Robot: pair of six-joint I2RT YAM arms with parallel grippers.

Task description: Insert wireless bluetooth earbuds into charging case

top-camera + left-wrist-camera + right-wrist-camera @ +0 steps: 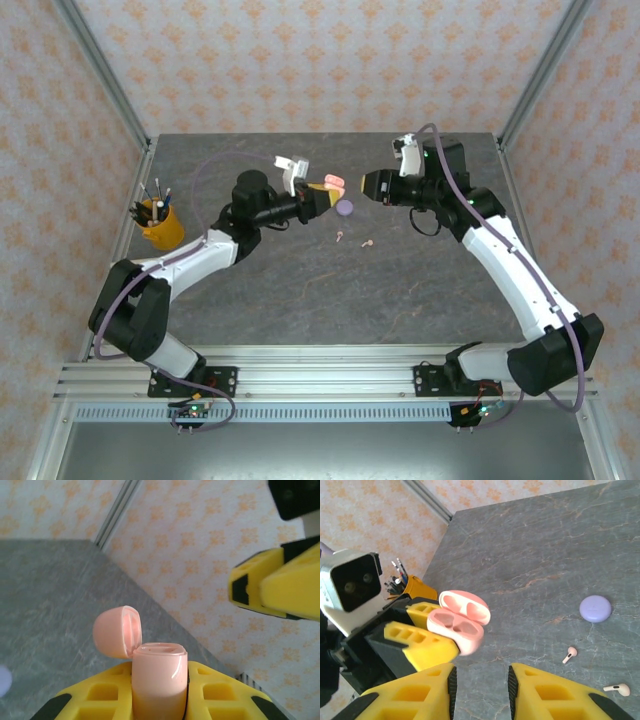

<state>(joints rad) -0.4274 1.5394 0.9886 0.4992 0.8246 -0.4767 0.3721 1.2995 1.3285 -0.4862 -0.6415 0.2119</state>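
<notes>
The pink charging case (457,622), lid up and its sockets seemingly empty, is gripped above the worktop (545,540) by the left pincer (322,192), while two pale earbuds (569,654) lie on the worktop near the closed lilac case (595,608) and the right pincer (481,680), partly open, carries nothing, so no insertion is done yet.

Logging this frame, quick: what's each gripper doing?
Left gripper: closed on the open pink case.
Right gripper: open, holding nothing.
</notes>
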